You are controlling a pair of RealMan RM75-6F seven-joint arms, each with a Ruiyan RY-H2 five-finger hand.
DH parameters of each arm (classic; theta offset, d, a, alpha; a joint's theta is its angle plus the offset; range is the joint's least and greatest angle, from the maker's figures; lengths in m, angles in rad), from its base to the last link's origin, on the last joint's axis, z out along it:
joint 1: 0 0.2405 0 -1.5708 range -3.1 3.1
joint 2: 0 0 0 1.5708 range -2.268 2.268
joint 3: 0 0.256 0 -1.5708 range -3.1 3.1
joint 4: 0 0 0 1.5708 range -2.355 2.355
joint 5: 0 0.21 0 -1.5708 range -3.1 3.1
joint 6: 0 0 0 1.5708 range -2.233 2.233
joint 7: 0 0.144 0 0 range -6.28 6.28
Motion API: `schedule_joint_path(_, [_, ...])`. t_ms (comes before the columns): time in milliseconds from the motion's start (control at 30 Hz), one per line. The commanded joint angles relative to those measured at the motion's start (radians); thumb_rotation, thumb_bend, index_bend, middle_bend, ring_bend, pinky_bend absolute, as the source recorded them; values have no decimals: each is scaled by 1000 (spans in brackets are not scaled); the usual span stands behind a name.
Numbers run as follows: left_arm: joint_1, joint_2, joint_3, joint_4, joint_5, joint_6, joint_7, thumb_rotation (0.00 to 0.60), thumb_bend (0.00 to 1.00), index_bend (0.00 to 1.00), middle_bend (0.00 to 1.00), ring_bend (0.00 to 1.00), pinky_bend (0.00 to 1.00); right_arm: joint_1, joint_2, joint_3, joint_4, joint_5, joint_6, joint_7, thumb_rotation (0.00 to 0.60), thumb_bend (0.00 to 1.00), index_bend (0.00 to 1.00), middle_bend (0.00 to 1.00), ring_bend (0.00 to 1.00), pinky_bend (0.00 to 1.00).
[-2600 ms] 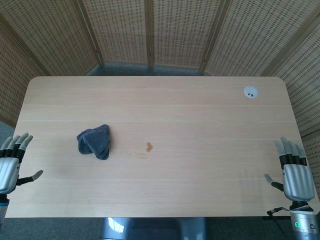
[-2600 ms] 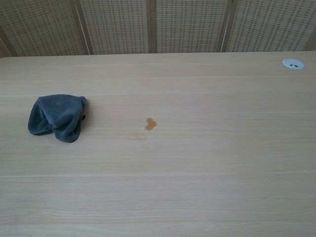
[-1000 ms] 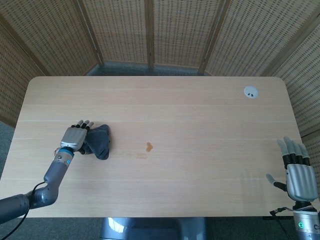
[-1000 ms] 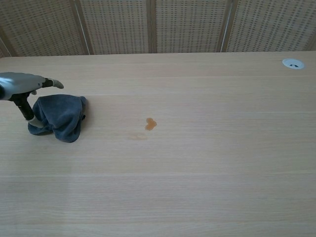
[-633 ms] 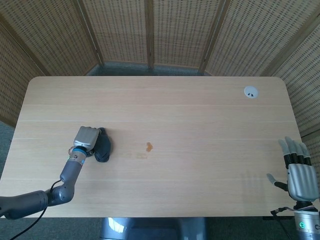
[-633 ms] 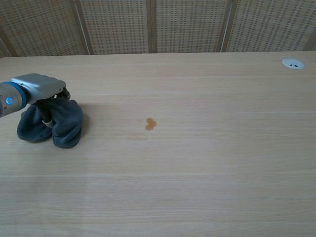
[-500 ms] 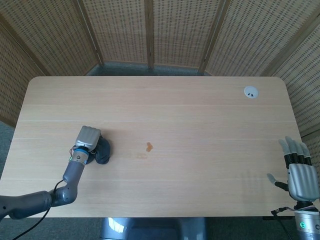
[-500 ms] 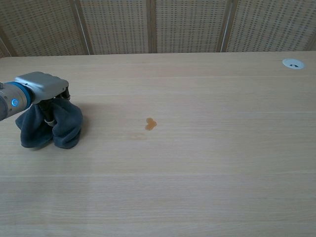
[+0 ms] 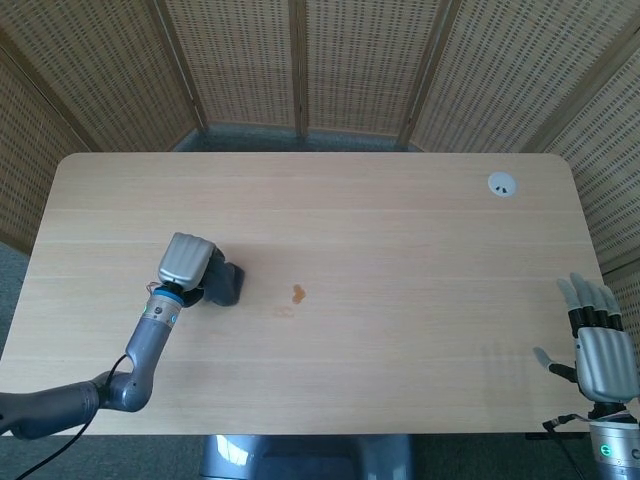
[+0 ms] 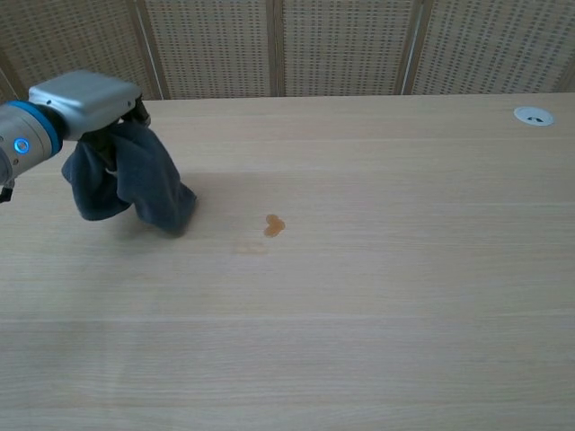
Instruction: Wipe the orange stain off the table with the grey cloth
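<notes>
My left hand [image 9: 187, 262] [image 10: 86, 101] holds the grey cloth [image 10: 135, 184] [image 9: 223, 284] lifted off the table, and the cloth hangs down from it. The orange stain [image 9: 298, 293] [image 10: 274, 225] lies on the wooden table [image 9: 400, 250] a short way to the right of the cloth, with a fainter smear just below-left of it. In the head view my right hand [image 9: 597, 348] is held above the table's near right corner with its fingers spread and nothing in it. The chest view does not show the right hand.
A round white cable grommet [image 9: 502, 183] [image 10: 534, 115] sits in the table's far right corner. Woven wicker screens [image 9: 300, 60] stand behind and beside the table.
My left hand came in from the near left edge, closed on the cloth and lifted it, carrying it rightward toward the stain. The right hand stayed put.
</notes>
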Motion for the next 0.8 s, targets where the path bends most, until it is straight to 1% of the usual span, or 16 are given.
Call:
schedule_joint_path(33, [-9, 10, -46, -20, 109, 78, -85, 600, 153, 729, 756, 730, 957, 1, -1, -1, 1, 0, -2, -2, 600, 0, 0, 0, 0, 0])
schedule_joint_path(167, [-38, -5, -91, -42, 150, 112, -84, 600, 153, 729, 753, 730, 957, 1, -2, -3, 0, -5, -1, -4, 600, 0, 0, 0, 0, 0])
schedule_joint_path(267, [-70, -23, -123, -56, 168, 117, -68, 600, 154, 728, 750, 731, 956, 0, 0, -2, 0, -4, 1, -1, 600, 0, 0, 0, 0, 0])
schedule_joint_path(333, [-97, -34, -134, -53, 198, 113, -64, 600, 152, 728, 747, 730, 951, 0, 2, 1, -1, -1, 2, 5, 600, 0, 0, 0, 0, 0])
schedule_joint_path(400, [-126, -40, -134, -40, 242, 91, -91, 600, 147, 728, 746, 729, 947, -1, 6, 3, 0, 3, 1, 12, 600, 0, 0, 0, 0, 0])
schedule_joint_path(567, [-193, -74, -122, 50, 336, 28, -196, 600, 136, 728, 745, 727, 943, 0, 12, 11, 4, 20, -4, 29, 600, 0, 0, 0, 0, 0])
schedule_joint_path(800, [-272, -183, -113, 217, 382, -46, -268, 600, 132, 728, 743, 724, 940, 4, 15, 19, 11, 43, -21, 42, 600, 0, 0, 0, 0, 0])
